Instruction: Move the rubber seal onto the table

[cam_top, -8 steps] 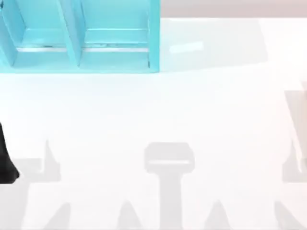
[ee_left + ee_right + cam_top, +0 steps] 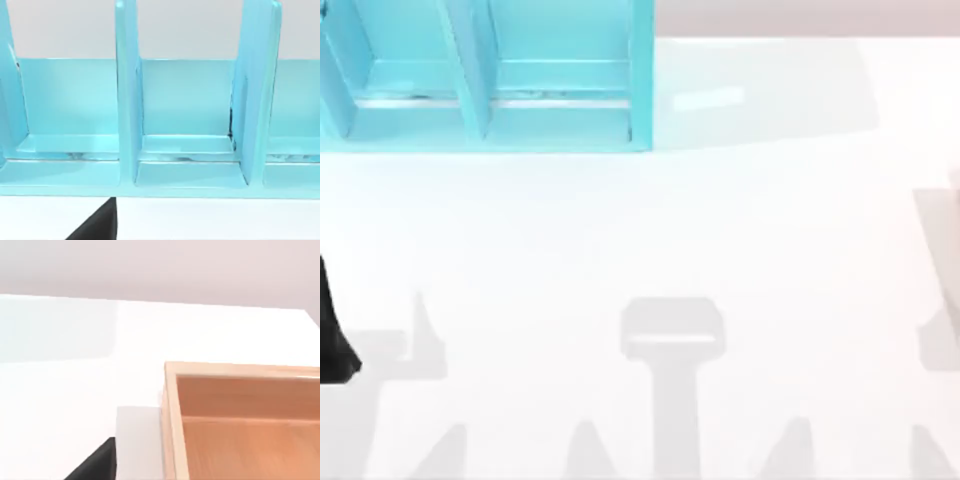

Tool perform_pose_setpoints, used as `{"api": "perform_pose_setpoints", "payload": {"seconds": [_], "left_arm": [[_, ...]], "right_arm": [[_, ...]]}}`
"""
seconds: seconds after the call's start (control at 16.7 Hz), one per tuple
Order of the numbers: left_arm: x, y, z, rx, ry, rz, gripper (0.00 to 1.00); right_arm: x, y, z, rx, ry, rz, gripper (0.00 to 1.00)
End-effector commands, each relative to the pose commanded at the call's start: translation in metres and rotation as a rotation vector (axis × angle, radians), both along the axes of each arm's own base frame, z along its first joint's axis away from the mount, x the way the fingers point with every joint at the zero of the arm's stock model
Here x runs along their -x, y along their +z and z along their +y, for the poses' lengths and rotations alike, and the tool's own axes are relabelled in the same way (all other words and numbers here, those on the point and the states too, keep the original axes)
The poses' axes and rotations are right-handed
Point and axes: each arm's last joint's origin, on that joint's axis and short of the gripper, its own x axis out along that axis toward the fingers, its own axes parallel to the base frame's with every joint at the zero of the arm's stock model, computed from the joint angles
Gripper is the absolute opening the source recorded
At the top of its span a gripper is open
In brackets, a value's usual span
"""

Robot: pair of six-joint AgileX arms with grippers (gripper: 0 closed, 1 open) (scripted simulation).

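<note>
The rubber seal is out of view. The white table [image 2: 620, 230] spreads across the top view. My left arm [image 2: 334, 335] is a black shape at the table's left edge. In the left wrist view, a black part of my left gripper [image 2: 97, 225] sits low in front of the turquoise shelf's [image 2: 130, 100] open compartments, which look bare. In the right wrist view, a black part of my right gripper [image 2: 97, 462] hangs over the table [image 2: 65, 390] beside a wooden box.
The turquoise compartmented shelf unit [image 2: 480, 100] stands at the table's back left. An open, shallow wooden box [image 2: 240, 415] lies close to my right gripper. Grey shadows of the arms fall across the table's front.
The arm shadows at the table's front right have shifted slightly to the right. The left arm and the shelf are unchanged.
</note>
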Motion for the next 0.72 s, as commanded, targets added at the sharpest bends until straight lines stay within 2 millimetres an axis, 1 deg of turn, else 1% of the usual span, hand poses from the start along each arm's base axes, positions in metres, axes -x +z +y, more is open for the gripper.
{"api": "perform_pose_setpoints", "payload": {"seconds": [0.12, 0.18, 0.36, 0.42, 0.54, 0.72], "left_arm": [[0.000, 0.000, 0.000, 0.000, 0.000, 0.000, 1.00], [0.000, 0.000, 0.000, 0.000, 0.000, 0.000, 1.00], [0.000, 0.000, 0.000, 0.000, 0.000, 0.000, 1.00], [0.000, 0.000, 0.000, 0.000, 0.000, 0.000, 1.00], [0.000, 0.000, 0.000, 0.000, 0.000, 0.000, 1.00], [0.000, 0.000, 0.000, 0.000, 0.000, 0.000, 1.00]], "right_arm": [[-0.008, 0.025, -0.006, 0.031, -0.033, 0.144, 1.00], [-0.016, 0.038, -0.011, 0.043, -0.047, 0.229, 1.00], [-0.050, 0.069, -0.030, 0.053, -0.076, 0.520, 1.00], [-0.064, 0.075, -0.039, 0.047, -0.079, 0.623, 1.00], [-0.093, 0.080, -0.059, 0.021, -0.076, 0.824, 1.00], [-0.129, 0.077, -0.092, -0.033, -0.055, 1.078, 1.00]]}}
